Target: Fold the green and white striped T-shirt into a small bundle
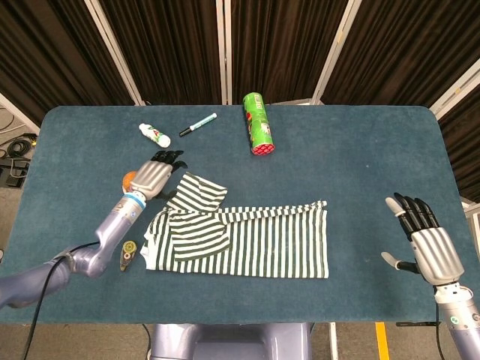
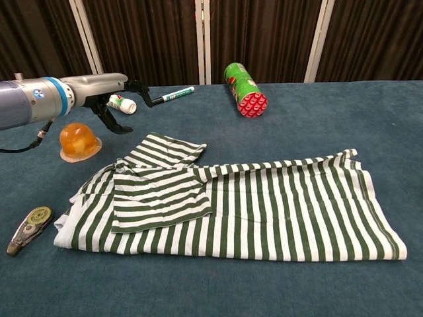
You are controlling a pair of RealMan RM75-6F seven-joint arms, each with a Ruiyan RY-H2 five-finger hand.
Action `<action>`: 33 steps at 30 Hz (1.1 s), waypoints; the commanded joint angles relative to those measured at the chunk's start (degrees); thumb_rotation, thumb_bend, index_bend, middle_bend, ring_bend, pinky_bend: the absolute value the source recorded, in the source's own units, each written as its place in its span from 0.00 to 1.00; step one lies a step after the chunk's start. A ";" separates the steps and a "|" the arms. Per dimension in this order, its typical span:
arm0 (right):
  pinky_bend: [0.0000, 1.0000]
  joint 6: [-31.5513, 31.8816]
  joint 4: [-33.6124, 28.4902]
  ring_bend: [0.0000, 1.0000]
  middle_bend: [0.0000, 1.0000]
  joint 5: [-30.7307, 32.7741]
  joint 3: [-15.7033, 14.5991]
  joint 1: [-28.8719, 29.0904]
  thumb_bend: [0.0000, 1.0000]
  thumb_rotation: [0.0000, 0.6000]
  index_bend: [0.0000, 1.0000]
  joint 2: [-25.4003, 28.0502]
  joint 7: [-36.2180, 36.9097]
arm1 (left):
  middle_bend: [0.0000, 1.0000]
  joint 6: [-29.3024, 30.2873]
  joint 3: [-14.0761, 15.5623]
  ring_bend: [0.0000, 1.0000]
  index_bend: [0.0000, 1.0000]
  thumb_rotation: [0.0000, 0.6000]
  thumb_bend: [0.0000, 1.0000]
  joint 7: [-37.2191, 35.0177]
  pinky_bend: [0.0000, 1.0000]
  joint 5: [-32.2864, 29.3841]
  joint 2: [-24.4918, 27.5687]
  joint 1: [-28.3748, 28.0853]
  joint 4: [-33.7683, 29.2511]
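Striped T-shirt (image 1: 247, 240) part-folded on table (image 1: 360, 157), green canister (image 1: 257, 124) lying capped, both hands' fingers (image 1: 409, 211) released.

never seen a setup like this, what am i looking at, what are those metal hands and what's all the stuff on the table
It's a two-armed robot with human-like hands at a blue table. One picture looks down from its head, the other looks forward from its chest. The left hand hovers by the shirt's sleeve, holding nothing. The right hand is open off to the side, out of the chest view. A green and white striped T-shirt, partly folded, lies in the middle. Around it: a green can on its side, a marker, a small white bottle, an orange object and a tape dispenser.
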 commanded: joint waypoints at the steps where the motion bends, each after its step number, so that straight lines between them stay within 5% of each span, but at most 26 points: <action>1: 0.00 -0.50 0.74 0.00 0.00 0.33 0.37 -0.17 0.00 1.00 0.06 -0.03 0.77 | 0.00 -0.64 -0.61 0.00 0.24 1.00 0.37 1.25 0.00 -1.14 -2.18 -1.56 1.41; 11: 0.00 -2.84 3.51 0.00 0.00 0.66 1.08 -0.16 0.00 1.00 0.08 -0.81 3.48 | 0.00 -2.21 0.02 0.00 0.24 1.00 0.37 4.40 0.00 -2.99 -5.98 -3.92 5.20; 33: 0.00 -3.81 4.64 0.00 0.00 0.12 2.40 -0.55 0.00 1.00 0.12 -1.16 5.36 | 0.00 -9.90 -1.95 0.00 0.30 1.00 0.45 4.39 0.00 -9.07 -17.52 -8.63 26.22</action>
